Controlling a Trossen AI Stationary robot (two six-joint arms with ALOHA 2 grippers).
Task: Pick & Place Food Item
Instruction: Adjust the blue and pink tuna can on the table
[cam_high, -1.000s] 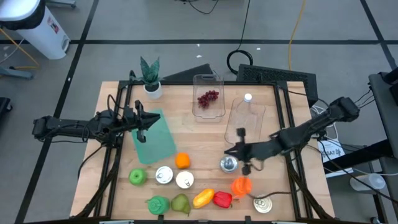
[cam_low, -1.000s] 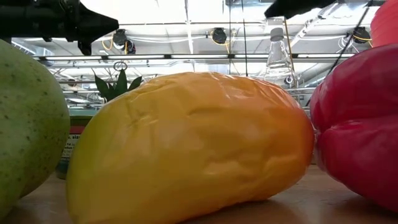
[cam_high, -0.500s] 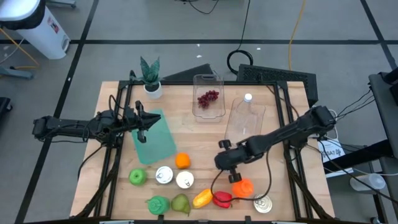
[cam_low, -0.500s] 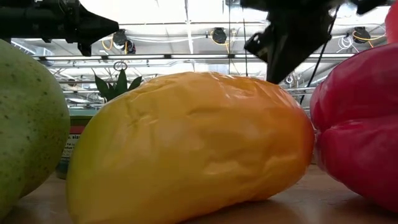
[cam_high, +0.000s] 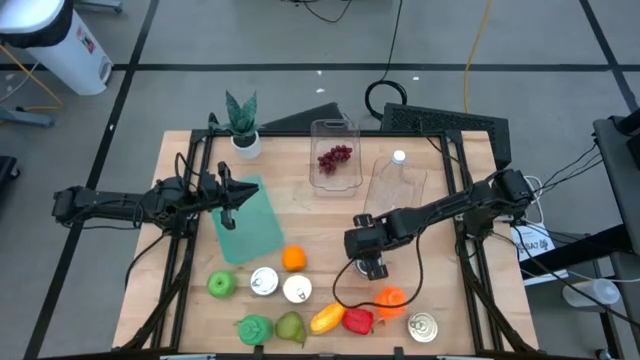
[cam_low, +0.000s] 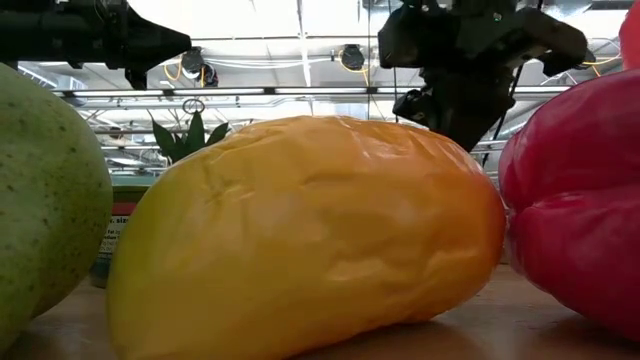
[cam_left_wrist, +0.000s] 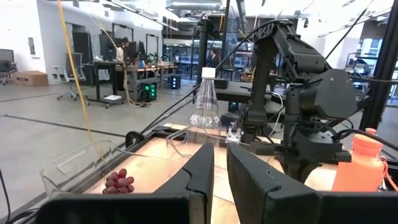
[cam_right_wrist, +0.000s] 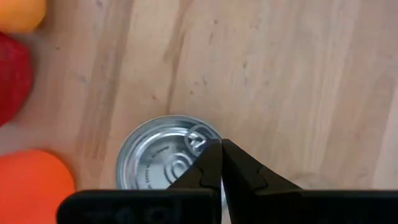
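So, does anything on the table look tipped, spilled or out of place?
Nothing stands out. The bottle and cans stand upright, the grapes lie in their tray. Only the right arm's cable droops in a loop over the table.

right wrist hides half the silver can (cam_right_wrist: 165, 155).

Shiny metal can (cam_right_wrist: 166, 152) on matt, grained wood table (cam_right_wrist: 280, 68)

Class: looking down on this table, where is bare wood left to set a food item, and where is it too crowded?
Bare wood lies along the left edge below the potted plant, and in the middle between the green mat, the grape tray and the right end effector. The front row, from green apple to tin can, is crowded.
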